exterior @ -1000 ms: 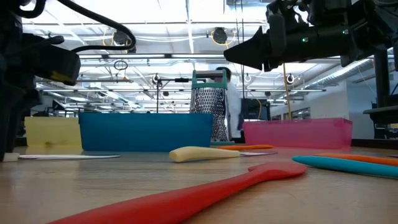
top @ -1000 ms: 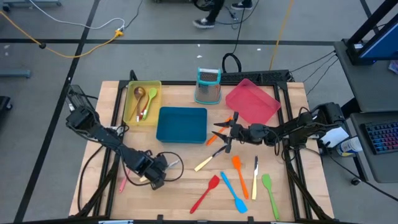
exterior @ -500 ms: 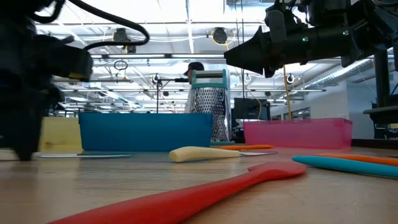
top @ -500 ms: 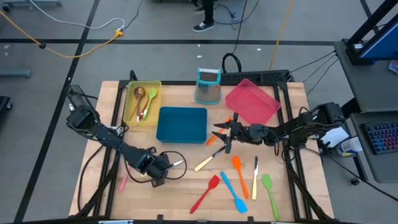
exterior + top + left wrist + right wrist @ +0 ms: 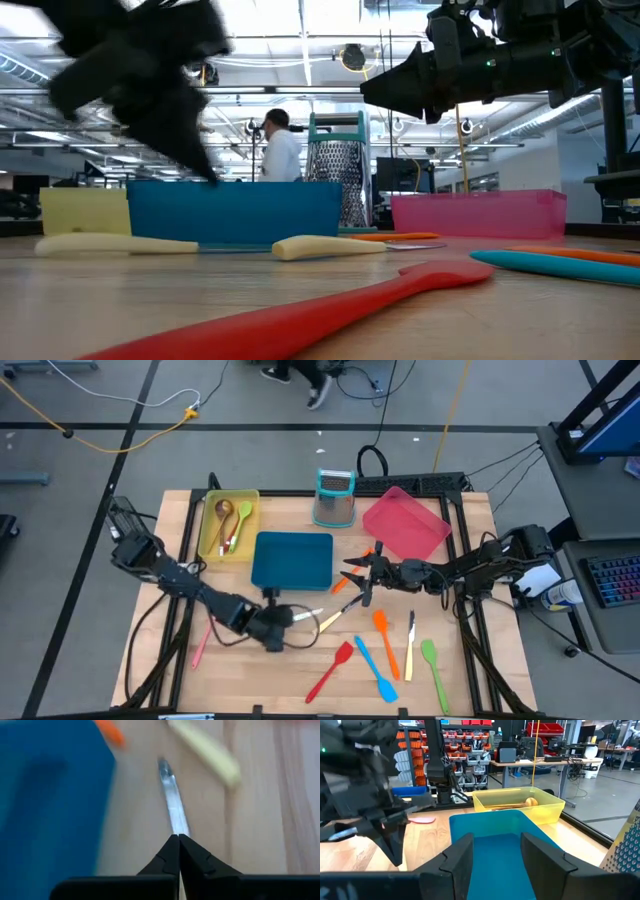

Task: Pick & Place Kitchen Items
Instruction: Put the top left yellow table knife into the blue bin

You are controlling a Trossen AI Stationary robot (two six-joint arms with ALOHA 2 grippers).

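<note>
The left gripper [image 5: 283, 622] is empty above a knife [image 5: 172, 805], its fingers pressed fully together, and the blade is pointing right, along the near edge of the blue tray [image 5: 292, 559]. The knife is lying flat on the tabletop [image 5: 220, 670]. It is working just off the near edge of the blue tray, with a second, cream-handled knife [image 5: 330, 620] lying loose close beside it.

The right gripper [image 5: 352, 578] is hovering with its fingers partly open and nothing between them, just off the right edge of the blue tray, looking across that tray to the yellow tray [image 5: 229, 523] at the far left corner, where a wooden spoon [image 5: 222, 515] and a green spoon [image 5: 240, 520] are already resting.

The remaining utensils are lying toward the near right part of the tabletop: a red spatula [image 5: 331, 670], a blue spatula [image 5: 376, 670], an orange spatula [image 5: 385, 632], another cream-handled knife [image 5: 410, 645] and a green spoon [image 5: 433, 665]. A pink utensil [image 5: 199, 644] is sitting near the left edge. The pink tray [image 5: 405, 523] and the grater [image 5: 335, 497] are standing along the far edge.

Open room looks best over the near left area; the two grippers are close across the blue tray's near right corner, which could get crowded.
</note>
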